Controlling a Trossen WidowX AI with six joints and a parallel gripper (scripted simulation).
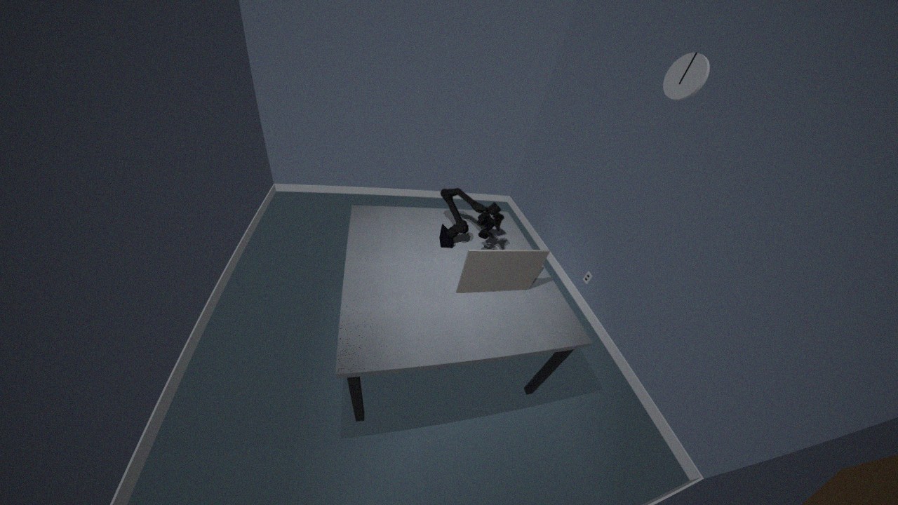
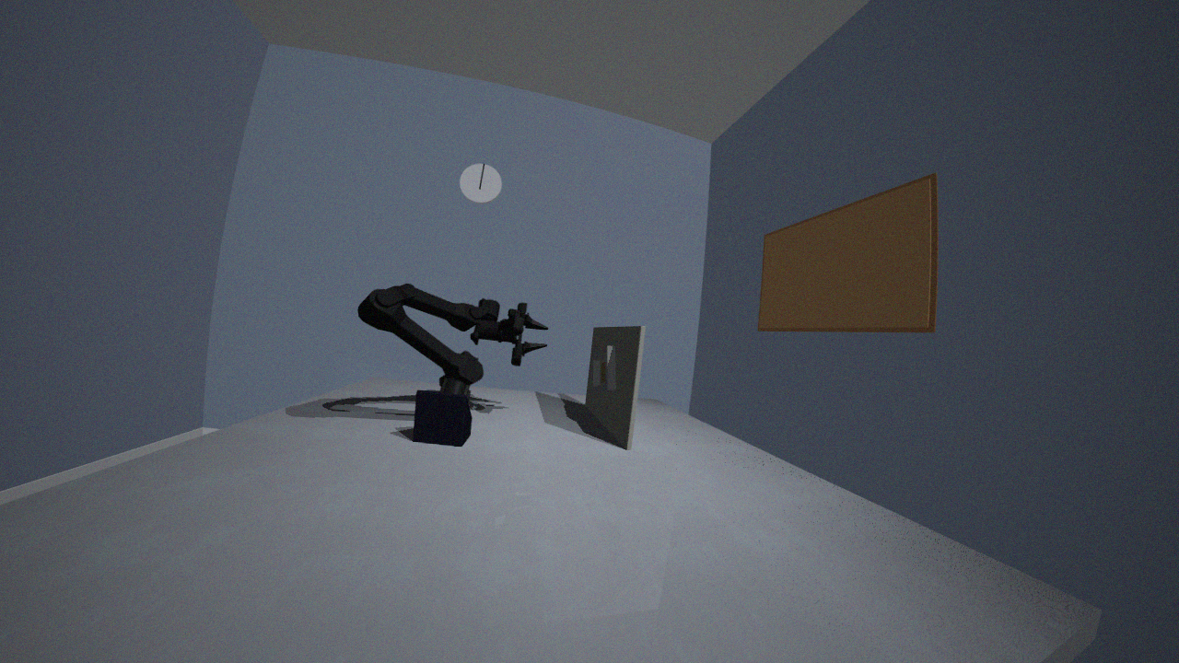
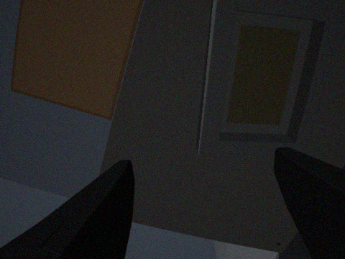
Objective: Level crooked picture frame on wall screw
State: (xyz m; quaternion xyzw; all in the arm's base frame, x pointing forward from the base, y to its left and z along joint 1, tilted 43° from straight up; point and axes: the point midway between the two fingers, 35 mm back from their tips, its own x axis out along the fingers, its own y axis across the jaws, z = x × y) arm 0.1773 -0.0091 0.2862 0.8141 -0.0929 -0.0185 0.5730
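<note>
The picture frame (image 3: 251, 129) (image 2: 612, 378), a grey border round a dark yellow picture (image 3: 262, 75), hangs on the upright wall panel (image 3: 165, 108) (image 2: 620, 412) (image 1: 502, 270). In the wrist view its sides lean a little more than the thin pale line (image 3: 206, 79) beside it. I cannot tell exactly how far it is from level. Its lower edge shows above the right finger. My gripper (image 3: 204, 165) (image 2: 543, 336) is open, with nothing between its fingers, and stands back from the panel, apart from the frame. The screw and notched strip are hidden.
The panel stands on the pale table (image 1: 401, 326) (image 2: 370, 536). A dark block (image 2: 440, 418) (image 1: 446, 236) is near the arm's base. A brown board (image 2: 848, 263) (image 3: 72, 54) is on the side wall, and a round clock (image 2: 480, 182) (image 1: 686, 76) is on another wall.
</note>
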